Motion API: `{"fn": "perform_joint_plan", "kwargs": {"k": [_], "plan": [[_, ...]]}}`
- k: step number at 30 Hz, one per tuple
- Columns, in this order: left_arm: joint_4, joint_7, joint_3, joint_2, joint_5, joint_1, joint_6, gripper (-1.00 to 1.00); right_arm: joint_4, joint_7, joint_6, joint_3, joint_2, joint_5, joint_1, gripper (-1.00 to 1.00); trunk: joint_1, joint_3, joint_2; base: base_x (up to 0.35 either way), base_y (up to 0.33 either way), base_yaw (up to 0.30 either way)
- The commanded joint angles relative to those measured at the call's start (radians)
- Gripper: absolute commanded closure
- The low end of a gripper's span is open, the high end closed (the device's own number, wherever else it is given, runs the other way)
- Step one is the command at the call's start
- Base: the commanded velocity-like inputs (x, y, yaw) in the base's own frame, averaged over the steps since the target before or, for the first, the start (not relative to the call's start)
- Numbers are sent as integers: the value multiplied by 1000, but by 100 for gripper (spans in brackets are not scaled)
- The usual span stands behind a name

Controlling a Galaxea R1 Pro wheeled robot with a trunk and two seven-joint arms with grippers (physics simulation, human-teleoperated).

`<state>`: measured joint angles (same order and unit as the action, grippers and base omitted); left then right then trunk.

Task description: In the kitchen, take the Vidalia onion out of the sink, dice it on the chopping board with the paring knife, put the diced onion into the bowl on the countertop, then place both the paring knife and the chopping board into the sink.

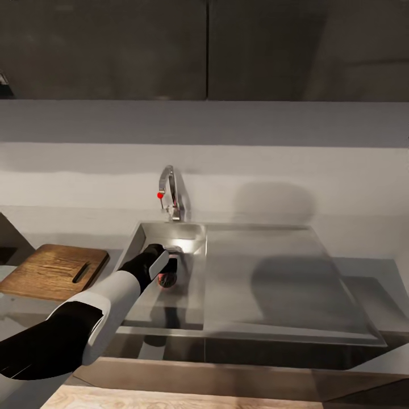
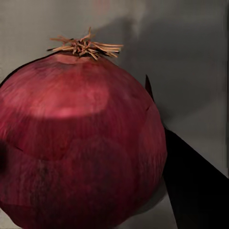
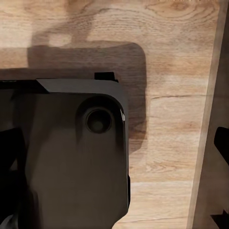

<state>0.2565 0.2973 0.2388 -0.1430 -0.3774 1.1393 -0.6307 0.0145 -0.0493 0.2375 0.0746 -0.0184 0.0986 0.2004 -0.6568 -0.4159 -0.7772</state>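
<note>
Left fingers [image 1: 166, 271] reach the red onion [image 2: 78, 143] in the sink [image 1: 193, 233]; their opening cannot be told.

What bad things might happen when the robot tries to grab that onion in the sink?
The onion is round and smooth-skinned, so it might slip or roll away across the sink floor if the fingers close off-centre. The left gripper is deep in the basin, so lifting carelessly might bump its wall or the tap behind it.

The left arm reaches into the sink [image 1: 170, 233], its gripper [image 1: 165, 267] at the red onion [image 1: 167, 279] in the basin. The chopping board [image 1: 51, 271] lies on the desk [image 1: 363, 272] left of the sink.
</note>
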Motion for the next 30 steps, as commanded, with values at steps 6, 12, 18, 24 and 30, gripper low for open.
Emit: {"fn": "perform_joint_plan", "kwargs": {"k": [6, 12, 18, 24, 30], "plan": [[29, 6, 7, 0, -9, 1, -7, 100, -1, -1, 3, 8, 0, 10, 1, -100, 0, 8, -1, 0, 0, 0], [53, 6, 6, 1, -9, 0, -10, 100, -1, -1, 3, 8, 0, 10, 1, -100, 0, 18, -1, 0, 0, 0], [79, 6, 7, 2, -9, 1, -13, 100, 0, -1, 3, 8, 0, 10, 1, -100, 0, 27, -1, 0, 0, 0], [103, 6, 6, 2, -9, 1, -19, 100, 0, -1, 3, 8, 0, 10, 1, -100, 0, 37, -1, 0, 0, 0], [141, 5, 6, 4, -9, 1, -49, 100, 0, -1, 3, 8, 0, 10, 1, -100, 0, 47, -1, 0, 0, 0]]}}
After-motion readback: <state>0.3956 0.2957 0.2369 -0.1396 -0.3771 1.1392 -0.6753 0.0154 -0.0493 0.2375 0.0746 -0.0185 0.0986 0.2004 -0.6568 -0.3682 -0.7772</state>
